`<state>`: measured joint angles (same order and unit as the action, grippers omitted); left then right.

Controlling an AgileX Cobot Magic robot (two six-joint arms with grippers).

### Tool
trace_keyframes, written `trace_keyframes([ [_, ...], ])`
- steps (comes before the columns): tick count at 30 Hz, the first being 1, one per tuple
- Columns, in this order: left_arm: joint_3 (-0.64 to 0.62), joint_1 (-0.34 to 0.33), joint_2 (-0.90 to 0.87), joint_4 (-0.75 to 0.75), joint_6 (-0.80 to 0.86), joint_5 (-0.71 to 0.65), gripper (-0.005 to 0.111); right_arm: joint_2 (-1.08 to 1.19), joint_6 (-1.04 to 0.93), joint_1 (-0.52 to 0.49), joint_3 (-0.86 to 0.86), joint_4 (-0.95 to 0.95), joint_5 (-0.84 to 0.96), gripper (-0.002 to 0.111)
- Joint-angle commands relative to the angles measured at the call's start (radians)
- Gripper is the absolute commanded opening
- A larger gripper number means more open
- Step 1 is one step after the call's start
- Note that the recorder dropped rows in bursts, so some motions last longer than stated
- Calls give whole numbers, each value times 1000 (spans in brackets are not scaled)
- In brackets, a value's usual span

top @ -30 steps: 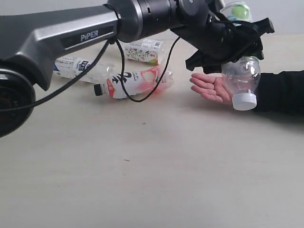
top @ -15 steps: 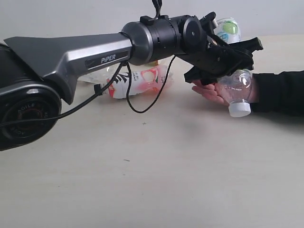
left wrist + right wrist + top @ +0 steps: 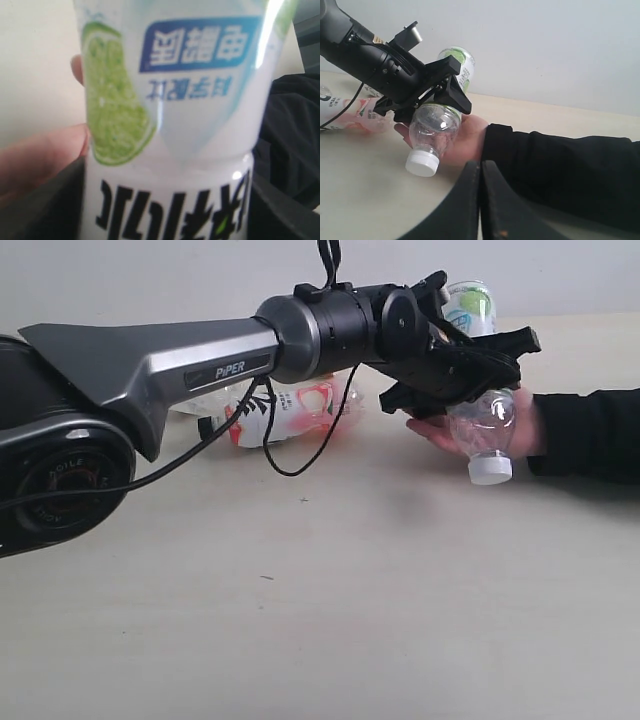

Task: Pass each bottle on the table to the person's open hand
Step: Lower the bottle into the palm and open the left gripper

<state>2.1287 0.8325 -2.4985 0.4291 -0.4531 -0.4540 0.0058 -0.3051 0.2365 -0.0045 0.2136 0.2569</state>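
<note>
My left gripper [image 3: 462,368] is shut on the green-and-white bottle [image 3: 482,426], which is tilted with its white cap [image 3: 490,470] down. The bottle's clear neck end lies against the person's open hand [image 3: 437,428], palm up on the table [image 3: 330,590]. In the left wrist view the label [image 3: 175,100] fills the frame, with a fingertip [image 3: 40,155] beside it. The red/pink-and-white bottle [image 3: 305,408] lies on its side behind the arm. The blue-and-white and white floral bottles are mostly hidden by the arm. My right gripper [image 3: 480,172] is shut and empty, near the black sleeve [image 3: 560,170].
The person's black-sleeved forearm [image 3: 590,435] lies across the table's right side. My left arm [image 3: 180,350] spans the upper left and middle of the exterior view, its cable [image 3: 290,455] hanging low. A pale wall stands behind the table.
My left arm has carried the green-and-white bottle down and away from the camera, from above the hand to against the palm. The hand stayed in place.
</note>
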Motion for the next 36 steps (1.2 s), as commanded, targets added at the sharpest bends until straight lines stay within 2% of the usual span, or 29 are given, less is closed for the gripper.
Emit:
trace_keyframes([
  [1,4,-10,6,-10,-3,24,0,-6,-4,-4,5,-2,-12,0],
  [5,4,-10,-3,1,-3,26,1,-6,-4,-4,5,-2,-12,0],
  [7,4,-10,-8,26,-3,16,5,-6,-4,-4,5,-2,-12,0],
  [15,4,-10,-13,48,-1,1,54,-6,-2,-4,5,-2,-12,0],
  [19,4,-10,-13,46,-1,1,68,-6,-5,-4,5,-2,-12,0],
  [30,4,-10,-13,46,4,-12,88,-6,-5,-4,5,-2,-12,0],
  [36,4,-10,-13,46,4,-18,89,-6,-5,-4,5,-2,-12,0],
])
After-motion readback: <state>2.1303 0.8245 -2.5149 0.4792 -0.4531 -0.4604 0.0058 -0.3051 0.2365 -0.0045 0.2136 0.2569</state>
